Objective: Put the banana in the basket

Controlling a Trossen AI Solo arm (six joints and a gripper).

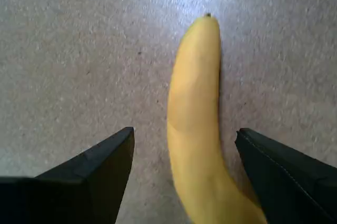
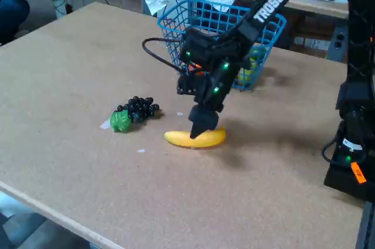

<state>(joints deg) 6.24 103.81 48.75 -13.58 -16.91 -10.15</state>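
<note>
Banana: lay flat on the bench, in front of the basket and apart from it. Claw: spread wide, fingers either side of the banana, gripping nothing. Grapes: lay left of the banana in the fixed view.

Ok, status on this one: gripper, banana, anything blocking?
Gripper open, fingers straddling banana on the table. Not gripped yet. Basket behind the arm. Grape bunch off to the side, clear.
</note>
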